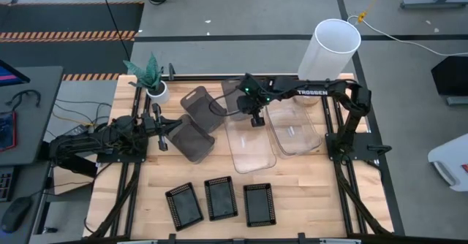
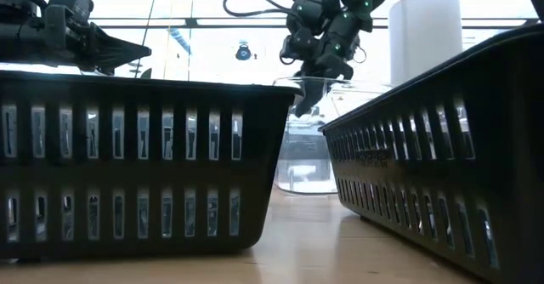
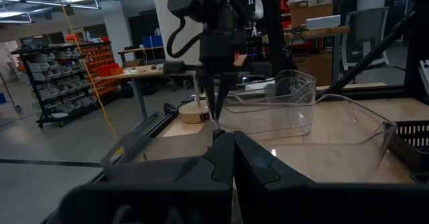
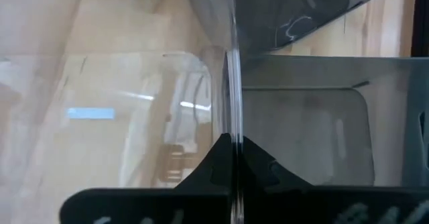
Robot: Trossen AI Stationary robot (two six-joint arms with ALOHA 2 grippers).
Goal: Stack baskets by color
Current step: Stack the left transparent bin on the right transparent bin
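Three small black mesh baskets [image 1: 221, 200] lie in a row on the wooden surface [image 1: 307, 193], on the side far from the white cylinder [image 1: 333, 48]. Two clear baskets [image 1: 272, 134] sit just below that cylinder, three smoky-grey baskets [image 1: 196, 123] farther from it. The right pincer [image 1: 256, 120] is clamped on the rim of a clear basket; the left pincer [image 1: 162, 136] is closed beside the grey ones.

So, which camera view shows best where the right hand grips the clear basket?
The right wrist view: the right hand is shut on the clear basket wall. The high view shows it over that basket less clearly. The low and left wrist views show it from afar.
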